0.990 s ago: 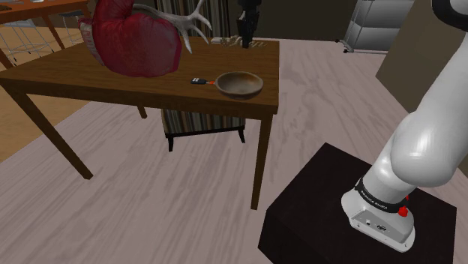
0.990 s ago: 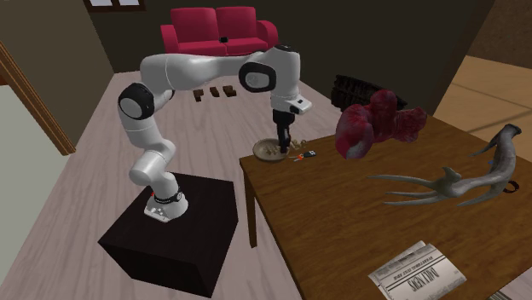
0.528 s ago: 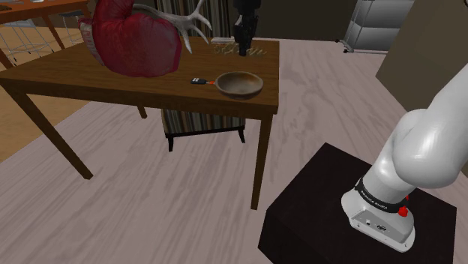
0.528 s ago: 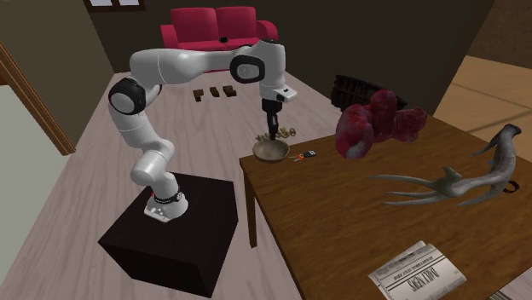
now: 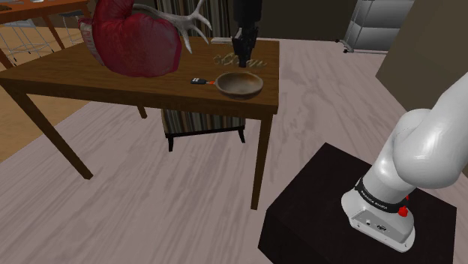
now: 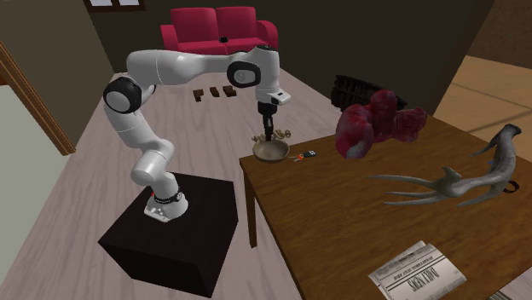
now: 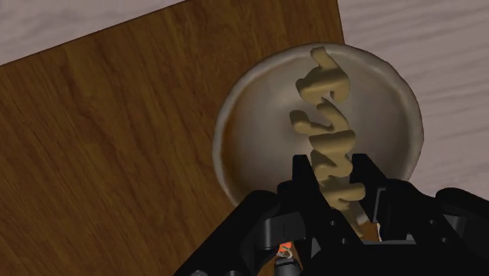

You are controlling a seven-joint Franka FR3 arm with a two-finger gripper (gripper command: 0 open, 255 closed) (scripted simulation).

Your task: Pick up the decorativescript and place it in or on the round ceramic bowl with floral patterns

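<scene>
- Black gripper [image 7: 335, 172]: fingers clamped on one end of the tan decorative script [image 7: 323, 110], which hangs over the bowl.
- Round brown bowl [image 7: 389, 92]: on the wooden table [image 7: 117, 133], near its corner.
- Small black-and-red item [image 5: 198, 80]: just beside the bowl.

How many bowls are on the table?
1: the brown bowl near the table corner, beneath the fingers holding the tan script. The big red thing might hide others.
</scene>
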